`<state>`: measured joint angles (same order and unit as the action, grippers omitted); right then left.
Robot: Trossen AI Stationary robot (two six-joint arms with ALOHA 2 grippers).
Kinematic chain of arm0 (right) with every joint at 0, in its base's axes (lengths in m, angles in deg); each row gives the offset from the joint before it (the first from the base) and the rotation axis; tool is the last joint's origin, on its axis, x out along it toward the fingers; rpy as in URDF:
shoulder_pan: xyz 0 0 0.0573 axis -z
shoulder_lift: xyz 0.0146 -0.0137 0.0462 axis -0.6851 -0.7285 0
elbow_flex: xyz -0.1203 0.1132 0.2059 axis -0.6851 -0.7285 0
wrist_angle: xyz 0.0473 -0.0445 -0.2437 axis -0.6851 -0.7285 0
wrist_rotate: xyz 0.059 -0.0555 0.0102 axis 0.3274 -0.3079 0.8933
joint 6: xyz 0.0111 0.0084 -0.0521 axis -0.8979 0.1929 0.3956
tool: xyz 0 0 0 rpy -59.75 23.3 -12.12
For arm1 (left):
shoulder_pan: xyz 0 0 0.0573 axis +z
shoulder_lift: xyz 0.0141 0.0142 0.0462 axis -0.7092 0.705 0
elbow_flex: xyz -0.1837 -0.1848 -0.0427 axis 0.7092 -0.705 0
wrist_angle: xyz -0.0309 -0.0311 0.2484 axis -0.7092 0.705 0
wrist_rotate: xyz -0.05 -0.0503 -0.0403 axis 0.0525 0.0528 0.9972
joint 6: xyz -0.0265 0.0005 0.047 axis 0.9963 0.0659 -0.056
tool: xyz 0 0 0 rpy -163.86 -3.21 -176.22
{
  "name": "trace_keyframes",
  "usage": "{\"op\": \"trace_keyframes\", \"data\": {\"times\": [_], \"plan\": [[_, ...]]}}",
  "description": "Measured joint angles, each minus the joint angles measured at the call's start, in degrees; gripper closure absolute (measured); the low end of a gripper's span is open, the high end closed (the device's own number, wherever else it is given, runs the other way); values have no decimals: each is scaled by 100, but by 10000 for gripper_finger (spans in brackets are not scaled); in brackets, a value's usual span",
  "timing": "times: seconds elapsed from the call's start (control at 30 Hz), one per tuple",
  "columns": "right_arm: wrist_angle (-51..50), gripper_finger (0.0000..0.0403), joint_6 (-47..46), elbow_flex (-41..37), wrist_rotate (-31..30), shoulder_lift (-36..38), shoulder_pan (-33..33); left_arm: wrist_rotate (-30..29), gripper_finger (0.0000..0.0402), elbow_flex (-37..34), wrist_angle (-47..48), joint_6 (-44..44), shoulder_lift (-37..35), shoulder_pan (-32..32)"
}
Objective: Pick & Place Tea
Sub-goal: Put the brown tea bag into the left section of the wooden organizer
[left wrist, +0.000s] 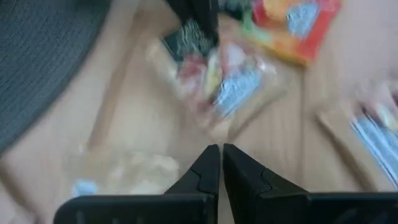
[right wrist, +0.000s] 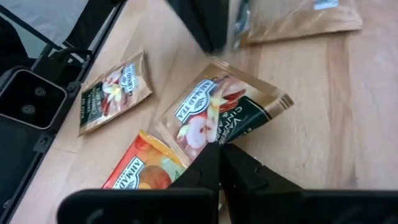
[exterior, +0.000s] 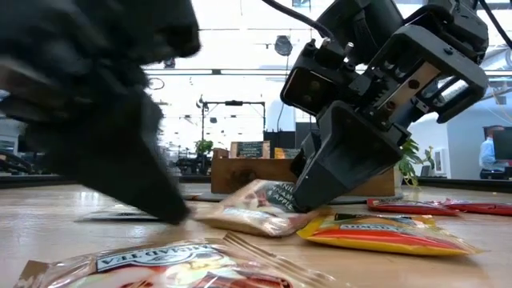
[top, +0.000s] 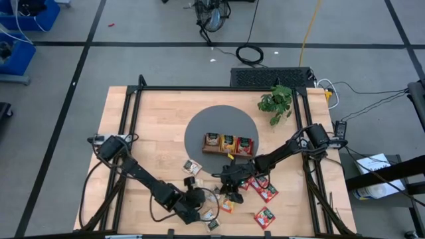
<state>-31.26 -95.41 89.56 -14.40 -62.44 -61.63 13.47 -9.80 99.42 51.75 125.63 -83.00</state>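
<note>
Right gripper (right wrist: 219, 155) clamped on edge of pale tea packet (right wrist: 217, 115), packet extending toward nine o'clock from fingertips; left gripper (left wrist: 221, 163) closed, empty, at nine o'clock.

Tray (top: 228, 145) on round mat (top: 199, 126), plant (top: 277, 101) behind right, tea packets (top: 264, 192) strewn before the mat

The tan tea packet (right wrist: 214, 118) reads "CINNAMON" and "APPLE" on its dark label (brand name unclear).

Tea packets (top: 264, 192) scattered flat on wood
</note>
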Motion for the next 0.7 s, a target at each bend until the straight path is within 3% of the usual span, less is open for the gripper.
{"op": "trace_keyframes", "data": {"times": [0.27,0.4,0.57,0.7], "plan": [[-532,402,399,46,26,610,25,-369,376,9,469,520,-363,-425],[-2052,402,956,643,-195,1099,140,-557,376,26,420,524,-462,-588],[-4335,402,2429,2096,-1127,1270,384,-634,376,22,506,568,-457,-692],[-5576,403,3558,3019,-1841,1284,743,-666,376,22,533,583,-455,-715]]}}
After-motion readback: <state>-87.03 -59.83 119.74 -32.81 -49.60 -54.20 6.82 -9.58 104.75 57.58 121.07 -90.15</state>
